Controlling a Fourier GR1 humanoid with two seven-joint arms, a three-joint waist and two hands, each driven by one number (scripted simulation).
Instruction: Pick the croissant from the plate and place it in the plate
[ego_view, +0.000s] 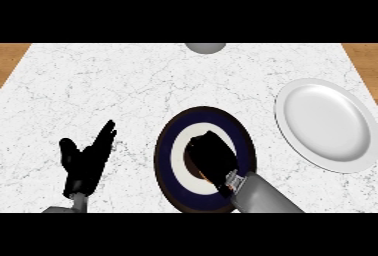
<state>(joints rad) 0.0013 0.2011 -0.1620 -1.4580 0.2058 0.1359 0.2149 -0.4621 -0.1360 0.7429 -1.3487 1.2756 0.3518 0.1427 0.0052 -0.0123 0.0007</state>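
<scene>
A dark blue plate (168, 145) with a white ring lies on the marble counter in front of me. My right hand (210, 154) is down over its middle, fingers curled, and it covers the croissant (200, 174), of which only a brown sliver shows at the hand's lower left edge. A white plate (325, 122) lies to the right, near the counter's edge, with nothing on it. My left hand (85, 157) rests open at the lower left, fingers pointing up and away.
A grey rounded object (205, 47) sits at the far edge of the counter, top centre. Wooden floor shows beyond the counter's left and right corners.
</scene>
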